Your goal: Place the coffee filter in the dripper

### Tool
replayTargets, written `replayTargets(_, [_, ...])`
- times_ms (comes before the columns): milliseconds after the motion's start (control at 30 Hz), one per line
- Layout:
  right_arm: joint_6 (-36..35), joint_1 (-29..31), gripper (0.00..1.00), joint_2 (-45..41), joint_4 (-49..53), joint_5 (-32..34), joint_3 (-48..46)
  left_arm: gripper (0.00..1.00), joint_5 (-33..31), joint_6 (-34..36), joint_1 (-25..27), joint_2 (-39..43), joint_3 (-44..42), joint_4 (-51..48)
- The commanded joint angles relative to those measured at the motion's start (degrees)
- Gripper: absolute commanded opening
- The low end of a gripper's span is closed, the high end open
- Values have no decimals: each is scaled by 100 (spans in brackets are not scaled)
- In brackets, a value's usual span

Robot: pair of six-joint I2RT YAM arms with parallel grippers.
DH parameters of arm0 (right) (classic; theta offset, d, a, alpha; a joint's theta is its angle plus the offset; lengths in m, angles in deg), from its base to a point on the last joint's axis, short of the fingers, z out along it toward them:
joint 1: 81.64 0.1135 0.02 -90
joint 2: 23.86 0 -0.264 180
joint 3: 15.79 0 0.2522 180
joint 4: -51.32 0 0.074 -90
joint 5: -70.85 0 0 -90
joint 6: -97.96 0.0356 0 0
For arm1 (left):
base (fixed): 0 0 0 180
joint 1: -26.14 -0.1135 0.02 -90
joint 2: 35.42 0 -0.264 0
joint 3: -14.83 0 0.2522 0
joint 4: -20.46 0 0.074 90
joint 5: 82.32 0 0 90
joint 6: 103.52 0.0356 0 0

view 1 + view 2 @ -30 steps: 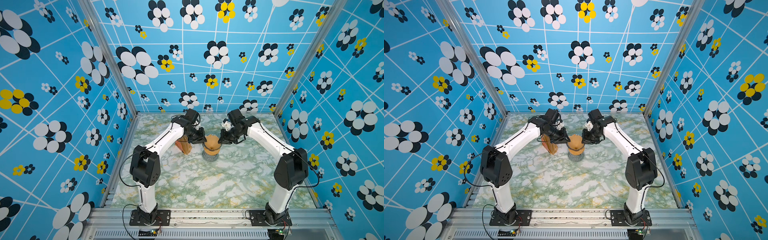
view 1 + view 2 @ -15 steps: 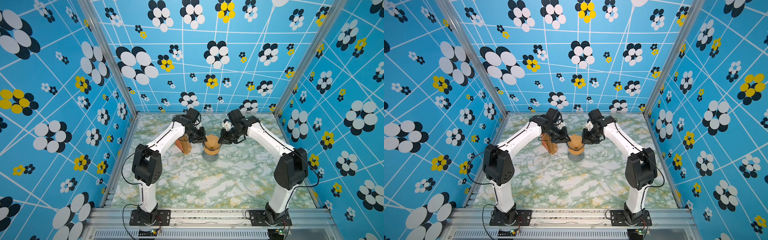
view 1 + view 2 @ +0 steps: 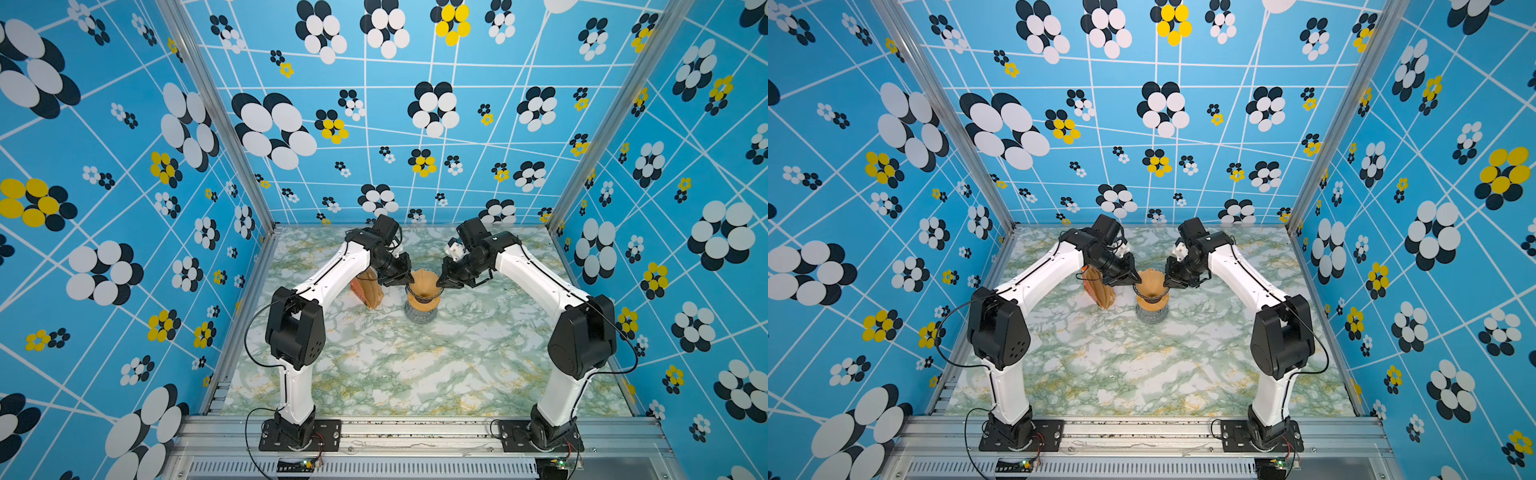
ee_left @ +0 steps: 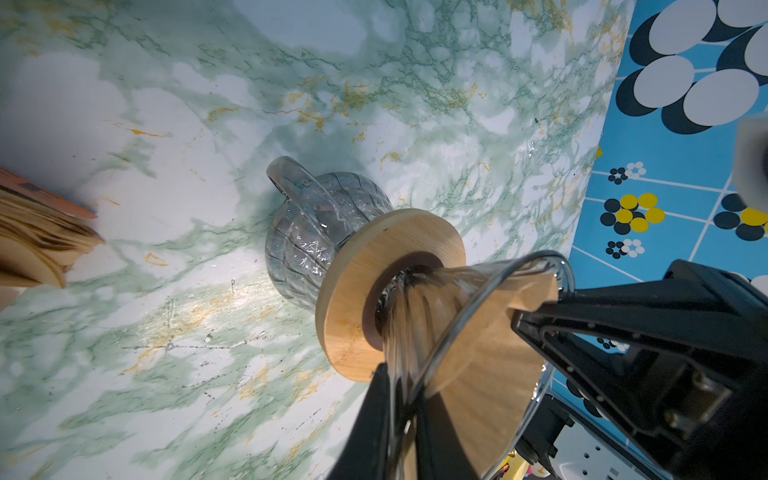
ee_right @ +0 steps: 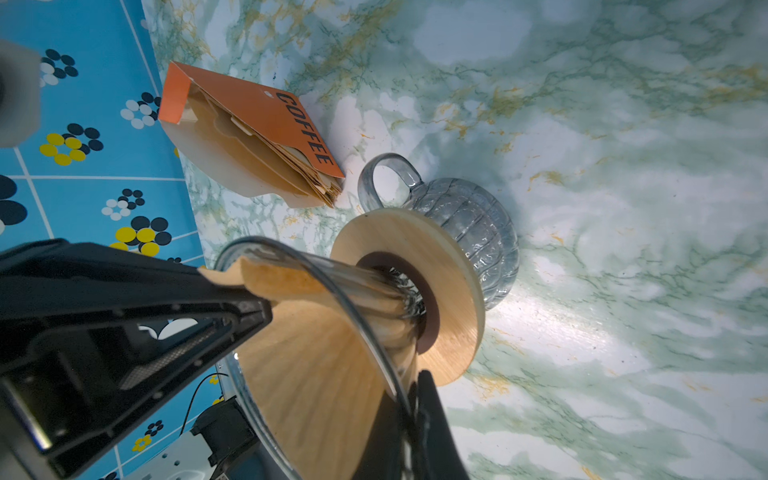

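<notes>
On the wooden ring [image 4: 361, 291] that caps the glass jug [image 5: 469, 224] sits the dripper [image 4: 419, 316], and the coffee filter [image 5: 316, 374] lies inside it, its upper edge rising above the glass rim. The left gripper [image 3: 402, 279] pinches rim and paper together on one side; the right gripper [image 3: 444, 282] is clamped on rim and filter at the opposite side. Near the jug's handle lies the orange packet [image 5: 266, 120] with its stack of tan papers, clear of both grippers, on the marbled table [image 3: 415, 365].
</notes>
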Motion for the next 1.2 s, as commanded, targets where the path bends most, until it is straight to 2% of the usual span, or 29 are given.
replayTargets(0, [83,-46,8,-4,-7,-154,-90,14,0,-26,-69,-108,174,-287])
replayTargets(267, [78,-45,10,-61,-158,59,-219,17,-36,-10,-72,-104,166,-290])
replayTargets(367, [57,-45,16,-101,-148,102,-214,21,-28,-14,-68,-95,158,-279])
replayTargets(600, [-21,-49,21,-255,-115,228,-167,25,-52,0,-44,117,52,-228])
replayTargets(800, [-175,-24,27,-397,-56,337,-168,36,-79,146,-18,392,-118,-123])
replayTargets(1000, [-265,91,29,-513,-44,544,-215,37,-127,168,30,498,-364,-35])
replayTargets(1167, [-278,161,29,-514,-10,651,-221,34,-124,149,72,643,-511,29])
